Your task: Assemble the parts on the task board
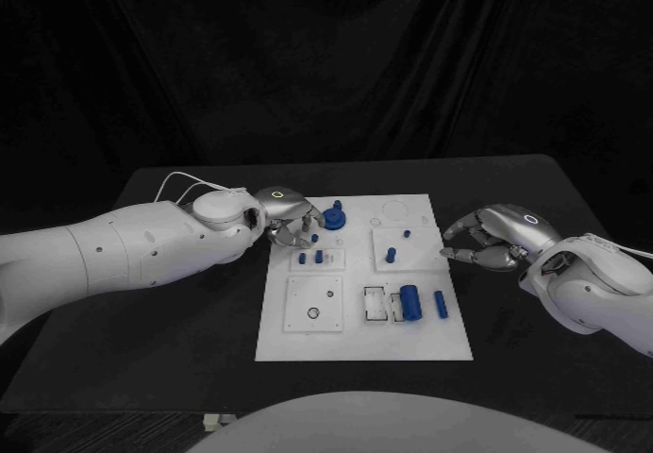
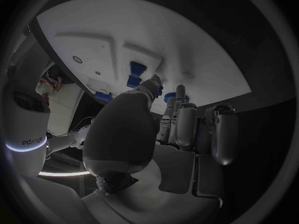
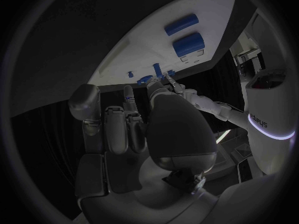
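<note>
- The left hand (image 1: 286, 219) is reaching over the far left corner of the white board (image 1: 365, 349), its fingers curling down among the small blue pieces there; whether it is actually pinching one I cannot tell.
- Just beside those fingers a round blue knob (image 1: 333, 218) is standing upright on the board, with a short blue peg (image 1: 319, 255) a little nearer the robot.
- To do this step well, I judge the hand should be coming straight down on one piece, keeping it upright over its seat and not brushing the knob.
- The right hand (image 1: 487, 241) is hovering at the board's right edge, fingers curled inward and, as far as I can see, holding nothing.
- Other things are lying around: a blue peg (image 1: 391, 254) in the middle block, a thick blue cylinder (image 1: 410, 303) and a slimmer blue rod (image 1: 440, 302) near the right side.
- The crowding of pieces under the left fingers is looking like the main obstacle; the black table (image 1: 177, 321) around the board is offering room to retreat.
</note>
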Controlling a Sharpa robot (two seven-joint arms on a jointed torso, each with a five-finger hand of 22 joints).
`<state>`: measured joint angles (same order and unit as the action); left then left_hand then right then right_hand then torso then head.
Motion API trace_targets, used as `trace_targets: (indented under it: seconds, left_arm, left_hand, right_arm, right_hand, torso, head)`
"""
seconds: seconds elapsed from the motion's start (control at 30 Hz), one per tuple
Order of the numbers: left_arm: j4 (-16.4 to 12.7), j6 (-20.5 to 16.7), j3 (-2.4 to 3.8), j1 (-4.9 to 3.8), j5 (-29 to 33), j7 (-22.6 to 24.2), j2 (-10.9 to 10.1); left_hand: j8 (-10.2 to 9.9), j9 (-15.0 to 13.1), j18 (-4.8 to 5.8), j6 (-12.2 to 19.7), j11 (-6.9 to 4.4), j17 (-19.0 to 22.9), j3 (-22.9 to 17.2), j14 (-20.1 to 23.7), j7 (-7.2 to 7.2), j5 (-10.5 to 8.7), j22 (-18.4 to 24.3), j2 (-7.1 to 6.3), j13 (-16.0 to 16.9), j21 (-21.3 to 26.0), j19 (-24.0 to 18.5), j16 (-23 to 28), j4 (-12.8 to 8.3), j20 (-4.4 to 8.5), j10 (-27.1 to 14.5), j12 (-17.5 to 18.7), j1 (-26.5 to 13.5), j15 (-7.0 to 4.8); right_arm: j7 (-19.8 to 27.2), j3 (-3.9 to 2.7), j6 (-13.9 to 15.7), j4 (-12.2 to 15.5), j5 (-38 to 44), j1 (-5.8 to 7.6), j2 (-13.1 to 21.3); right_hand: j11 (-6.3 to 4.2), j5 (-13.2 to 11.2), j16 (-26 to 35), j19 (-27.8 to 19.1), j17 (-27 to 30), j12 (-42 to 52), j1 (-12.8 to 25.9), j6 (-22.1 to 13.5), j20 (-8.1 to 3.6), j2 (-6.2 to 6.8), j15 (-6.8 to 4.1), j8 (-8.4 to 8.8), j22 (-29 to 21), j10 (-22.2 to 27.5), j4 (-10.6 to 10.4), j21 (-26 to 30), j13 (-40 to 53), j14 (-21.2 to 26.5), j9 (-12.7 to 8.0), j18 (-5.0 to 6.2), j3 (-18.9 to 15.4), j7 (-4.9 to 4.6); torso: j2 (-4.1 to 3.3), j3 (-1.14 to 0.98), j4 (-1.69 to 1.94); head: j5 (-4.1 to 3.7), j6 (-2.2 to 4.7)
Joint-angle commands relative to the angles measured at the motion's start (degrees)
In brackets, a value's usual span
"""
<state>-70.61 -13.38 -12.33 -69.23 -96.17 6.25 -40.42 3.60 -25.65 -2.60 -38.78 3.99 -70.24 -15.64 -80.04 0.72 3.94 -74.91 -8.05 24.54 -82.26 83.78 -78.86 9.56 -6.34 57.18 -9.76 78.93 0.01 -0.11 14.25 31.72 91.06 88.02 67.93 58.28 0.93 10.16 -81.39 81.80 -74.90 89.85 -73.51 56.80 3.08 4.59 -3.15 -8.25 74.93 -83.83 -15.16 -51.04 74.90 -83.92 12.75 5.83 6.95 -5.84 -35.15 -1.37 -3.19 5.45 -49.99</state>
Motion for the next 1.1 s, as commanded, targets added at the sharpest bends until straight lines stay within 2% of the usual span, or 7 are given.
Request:
trace_targets:
  seconds: [0.03, 0.2, 0.4, 0.57, 0.67, 0.9, 1.1]
  left_arm:
    - [0.19, -2.98, 0.04, 0.09, 0.01, 0.35, -0.87]
    - [-0.02, -7.48, 0.04, 0.09, 0.01, 1.93, -3.60]
    - [-1.39, -16.58, 0.04, 0.02, 1.99, 5.63, -7.82]
    - [-2.72, -18.00, 0.04, -0.19, 14.96, 11.75, -10.13]
    - [-3.53, -16.77, 0.04, -0.35, 24.49, 16.70, -11.06]
    - [-6.32, -11.05, 0.03, -0.49, 46.93, 30.03, -12.10]
    - [-10.18, -3.24, 0.02, -0.38, 60.70, 36.81, -12.54]
  left_hand:
    - [0.37, 0.12, 0.44, -0.28, -0.18, 0.34, 0.50, 0.33, -0.25, 0.05, -12.24, 0.15, 0.13, 0.50, -0.27, 0.30, 0.04, -0.11, -0.04, -0.48, 0.54, 0.12]
    - [1.36, 0.28, 0.25, -2.69, -0.32, 1.34, 0.71, 1.02, -0.02, 1.10, -11.98, 0.23, 0.50, 1.34, -0.90, 0.83, -0.06, -0.06, -0.63, -0.60, 2.20, -0.25]
    - [5.28, -0.02, -1.74, -3.31, 0.72, 10.06, 2.85, 10.83, -1.19, 1.63, -9.16, -0.28, 13.95, 10.93, -8.96, 6.14, 2.36, -0.85, -19.99, -13.05, 3.86, 0.70]
    - [10.88, -2.02, -3.29, 0.90, 1.69, 26.64, 5.53, 28.57, -1.98, 3.07, -6.97, -2.17, 20.05, 19.70, -16.08, 17.78, 6.99, -2.07, -32.62, -22.77, 6.35, 1.96]
    - [11.07, -2.01, -5.90, 4.05, 5.18, 28.93, 9.09, 39.15, 0.06, 4.57, -0.55, -5.02, 20.20, 42.44, -36.67, 24.19, 7.39, -3.51, -41.42, -22.31, 4.16, 5.48]
    - [14.62, -2.56, -4.57, 4.37, 5.72, 32.84, 17.63, 52.00, 1.83, 7.65, 3.54, -5.15, 18.99, 53.84, -47.85, 32.77, 7.68, -5.35, -46.45, -25.96, 0.84, 7.92]
    - [16.93, -0.84, -3.02, 8.24, 3.24, 43.35, 20.18, 67.70, 4.65, 8.83, 11.90, 5.47, 12.58, 69.18, -62.18, 46.59, 7.35, -6.55, -51.08, -25.04, -5.03, 8.16]
  right_arm:
    - [-0.94, -0.03, -0.03, 0.36, 0.13, -0.14, 0.33]
    - [-0.42, -0.05, 2.04, 1.62, 0.12, -0.01, 1.45]
    - [-0.79, -0.06, 2.29, 3.00, 0.49, 3.09, 2.77]
    - [-4.12, -0.07, -1.89, 3.14, 3.15, 6.59, 2.31]
    - [-5.61, -0.07, -4.62, 2.65, 4.62, 8.36, 1.29]
    - [-6.93, -0.07, -10.48, 0.15, 7.99, 9.93, -2.20]
    - [-5.56, -0.06, -12.62, -2.70, 9.05, 8.94, -5.43]
  right_hand:
    - [0.28, 0.19, 0.42, -0.21, -5.31, 0.01, -0.71, 0.46, 0.23, 0.09, 0.35, 0.18, 6.60, -6.03, 0.32, 0.38, 14.91, -3.94, -0.07, 0.51, 0.01, 0.00]
    - [0.21, 17.08, 0.74, -0.45, -5.03, -4.14, -4.13, 0.61, 0.02, 0.83, 0.19, 0.80, 6.44, -1.89, 1.79, 1.33, 9.67, -3.86, -0.46, 0.63, 2.38, -0.03]
    - [0.10, 33.98, 4.10, -2.58, -1.81, -29.51, -8.59, 0.37, -0.12, 6.26, 0.13, 2.09, 5.28, 18.77, 3.52, 7.75, -14.36, -2.53, -1.15, 1.56, 12.14, -0.54]
    - [0.77, 34.48, 7.46, -5.66, 1.20, -47.82, -8.13, -2.44, 0.21, 8.30, 0.73, 3.69, 4.10, 34.94, 3.75, 14.15, -28.60, -0.56, -1.73, 2.37, 15.00, -0.53]
    - [2.65, 30.89, 9.96, -8.28, 3.40, -54.15, -7.78, -4.93, 0.53, 9.09, 1.14, 4.17, 3.30, 40.50, 4.75, 18.52, -33.03, 1.31, -1.51, 3.00, 14.70, 0.29]
    - [3.70, 25.70, 11.71, -10.62, 5.06, -58.79, -7.85, -5.97, 1.41, 8.96, 1.87, 3.68, 2.58, 44.09, 6.48, 22.20, -37.45, 3.12, -0.36, 3.47, 13.12, 1.37]
    - [4.09, 20.57, 12.92, -12.11, 6.37, -59.05, -6.72, -5.42, 2.21, 8.35, 2.46, 2.45, 1.67, 46.79, 6.77, 26.20, -38.61, 4.37, 1.56, 3.94, 9.53, 1.54]
  torso:
    - [-0.02, 0.05, 0.03]
    - [-0.06, 0.09, 0.07]
    - [-0.14, 0.20, 0.04]
    - [-0.28, 0.33, 0.00]
    - [-0.44, 0.48, 0.39]
    - [-1.05, 1.43, 1.61]
    - [-1.69, 2.63, 3.00]
  head:
    - [0.16, -0.01]
    - [0.57, -0.01]
    - [0.99, -0.01]
    - [1.31, -0.01]
    - [1.07, -0.01]
    - [-0.13, -0.01]
    - [-1.61, -0.01]
